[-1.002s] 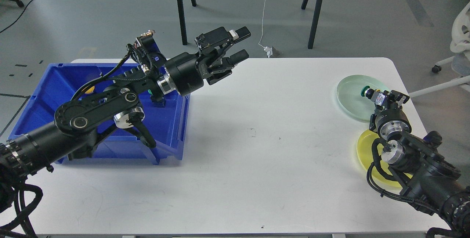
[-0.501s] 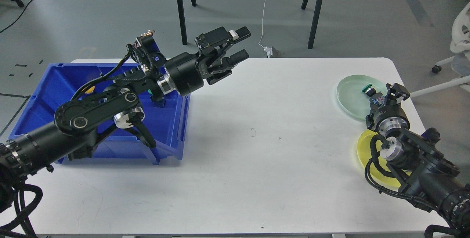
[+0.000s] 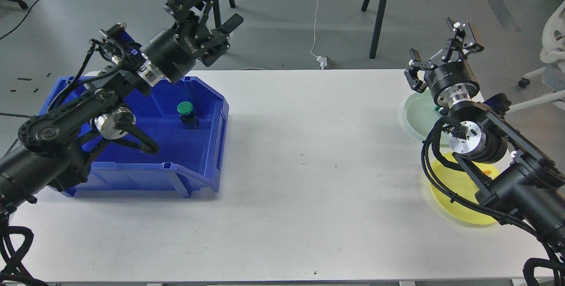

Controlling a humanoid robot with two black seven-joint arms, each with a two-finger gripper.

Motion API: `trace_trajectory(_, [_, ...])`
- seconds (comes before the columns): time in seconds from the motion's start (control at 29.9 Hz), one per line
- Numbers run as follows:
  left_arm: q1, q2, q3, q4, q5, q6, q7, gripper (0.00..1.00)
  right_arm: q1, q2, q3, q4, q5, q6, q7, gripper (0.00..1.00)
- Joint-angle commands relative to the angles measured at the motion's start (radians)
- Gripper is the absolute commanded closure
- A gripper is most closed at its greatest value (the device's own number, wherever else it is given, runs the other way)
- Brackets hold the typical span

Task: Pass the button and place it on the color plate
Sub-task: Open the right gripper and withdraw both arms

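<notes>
A green-capped button (image 3: 185, 108) on a black base stands inside the blue bin (image 3: 176, 175), near its right wall. My left gripper (image 3: 229, 3) is open and empty, raised above the bin's back right corner. My right gripper (image 3: 439, 50) is open and empty, raised above the pale green plate (image 3: 417, 111) at the table's right. A small green piece (image 3: 436, 108) shows on that plate, mostly hidden behind my right wrist. The yellow plate (image 3: 454, 191) lies nearer, partly under my right arm, with a small orange bit (image 3: 485, 172) on it.
The white table (image 3: 309, 167) stretches between the bin and the plates. Black stand legs (image 3: 375, 16) and a white cable stand on the floor behind the table. A white chair (image 3: 554, 39) is at the far right.
My right gripper let go of the green button over the green plate and rose, open. My left arm lifted and swung back left, uncovering the green button in the bin.
</notes>
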Motion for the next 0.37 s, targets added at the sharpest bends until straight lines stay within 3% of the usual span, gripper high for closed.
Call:
trace_trajectory(0.0, [0.077, 0.052, -0.087, 0.003, -0.080, -0.050, 0.000, 0.16, -0.001, 0.006, 0.001, 0.050, -0.001, 0.096, 0.027, 0.02])
trace_trajectory(0.2, [0.135, 0.061, -0.099, 0.028, -0.086, -0.050, 0.000, 0.16, -0.018, 0.011, 0.002, 0.045, -0.001, 0.297, 0.053, 0.01])
trace_trajectory(0.33, [0.135, 0.053, -0.104, 0.030, -0.086, -0.050, 0.000, 0.16, -0.036, 0.009, 0.028, 0.045, -0.001, 0.334, 0.058, 0.01])
